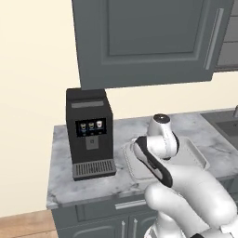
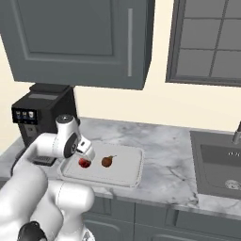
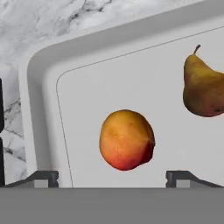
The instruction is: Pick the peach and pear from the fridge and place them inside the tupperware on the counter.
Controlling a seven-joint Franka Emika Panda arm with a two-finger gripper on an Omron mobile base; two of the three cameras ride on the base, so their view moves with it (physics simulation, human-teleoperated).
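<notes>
The pale tupperware (image 2: 134,167) rests on the marbled counter (image 2: 164,146), partly behind my arm in the left base view (image 1: 197,155). Inside it lie the orange-red peach (image 3: 127,140) and, to its right, the darker stemmed pear (image 3: 203,89). The right base view shows the peach (image 2: 84,163) directly under my hand and the pear (image 2: 107,161) beside it. My gripper (image 2: 86,153) hangs just above the peach, open, its fingertips (image 3: 41,179) spread wider than the fruit and not touching it. The fridge is out of view.
A black coffee machine (image 1: 90,135) stands on the counter left of the tupperware. Dark grey wall cabinets (image 1: 139,37) hang overhead. A sink (image 2: 219,160) with a faucet (image 2: 236,132) lies to the right, under a window (image 2: 207,37).
</notes>
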